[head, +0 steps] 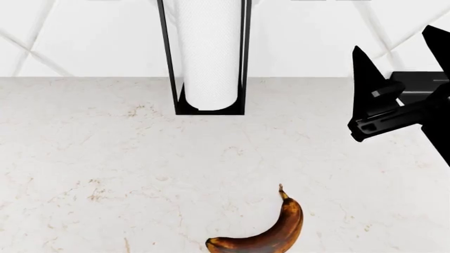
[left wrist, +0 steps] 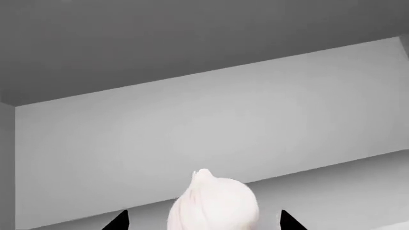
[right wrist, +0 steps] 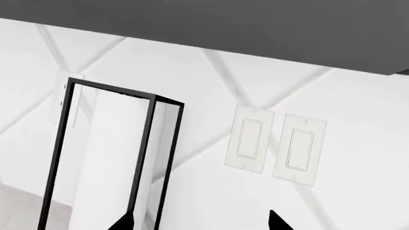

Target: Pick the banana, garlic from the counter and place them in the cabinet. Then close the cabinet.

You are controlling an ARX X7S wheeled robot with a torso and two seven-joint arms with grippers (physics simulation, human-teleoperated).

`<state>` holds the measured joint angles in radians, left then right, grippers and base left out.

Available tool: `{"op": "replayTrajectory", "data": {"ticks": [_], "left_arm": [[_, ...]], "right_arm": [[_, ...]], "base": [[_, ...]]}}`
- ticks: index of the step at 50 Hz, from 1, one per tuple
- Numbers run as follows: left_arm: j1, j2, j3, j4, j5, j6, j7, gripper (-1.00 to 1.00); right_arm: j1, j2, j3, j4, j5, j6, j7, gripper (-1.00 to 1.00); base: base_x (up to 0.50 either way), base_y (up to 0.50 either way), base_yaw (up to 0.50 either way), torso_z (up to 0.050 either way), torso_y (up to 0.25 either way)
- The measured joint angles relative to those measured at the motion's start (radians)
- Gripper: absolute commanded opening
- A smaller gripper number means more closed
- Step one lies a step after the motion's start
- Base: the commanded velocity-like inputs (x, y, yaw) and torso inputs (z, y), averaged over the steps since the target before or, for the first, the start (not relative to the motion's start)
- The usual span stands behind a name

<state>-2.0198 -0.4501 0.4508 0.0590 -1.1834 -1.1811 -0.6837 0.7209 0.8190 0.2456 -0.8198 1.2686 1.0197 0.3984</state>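
The garlic sits between the two black fingertips of the left gripper in the left wrist view, filling most of the gap. The tips stand just beside the bulb on either side, but only their points show, so whether they pinch it or stand slightly spread cannot be told. Behind the bulb are plain grey panels meeting at corners, like the inside of the cabinet: a back wall, a darker ceiling above, a side wall at one edge, and a floor running under the garlic. Open room lies all around the bulb within that box.

In the head view the banana lies on the counter, near the lower edge of the picture, stem pointing away from the robot, its lower end cut off by the frame. The right gripper hangs well apart from it, up at the right, above the counter; its fingers are spread, with nothing between them. Bare counter stretches between banana and gripper.

The towel roll in its black frame stands at the counter's back edge against the white wall, well behind the banana. In the right wrist view two switch plates show on that wall beside the roll.
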Motion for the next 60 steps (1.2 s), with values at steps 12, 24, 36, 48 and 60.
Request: {"op": "replayTrajectory", "data": {"ticks": [12,24,36,48,60], "left_arm": [[0.063,-0.055,-0.02,0.135,-0.007,0.098,0.052,1.0],[0.092,-0.126,-0.053,0.297,-0.006,0.154,0.066,1.0],[0.169,-0.184,-0.123,0.509,-0.104,0.226,0.12,1.0],[0.292,-0.247,-0.197,0.661,-0.21,0.3,0.178,1.0],[0.488,-0.311,-0.242,0.791,-0.273,0.355,0.212,1.0]], "right_arm": [[-0.001,0.003,-0.003,0.001,-0.007,-0.008,-0.004,1.0],[-0.002,0.006,-0.011,0.0,-0.007,-0.011,0.0,1.0],[-0.007,0.009,-0.005,-0.005,0.01,-0.014,0.008,1.0],[-0.017,0.015,0.024,-0.009,0.04,-0.019,0.018,1.0],[-0.035,0.05,0.025,-0.017,0.14,-0.015,0.049,1.0]], "base": [[0.0,0.0,0.0,-0.008,0.0],[0.0,0.0,0.0,-0.008,0.0],[0.0,0.0,0.0,-0.007,0.0],[0.0,0.0,0.0,-0.008,0.0],[0.0,0.0,0.0,-0.001,0.0]]}}
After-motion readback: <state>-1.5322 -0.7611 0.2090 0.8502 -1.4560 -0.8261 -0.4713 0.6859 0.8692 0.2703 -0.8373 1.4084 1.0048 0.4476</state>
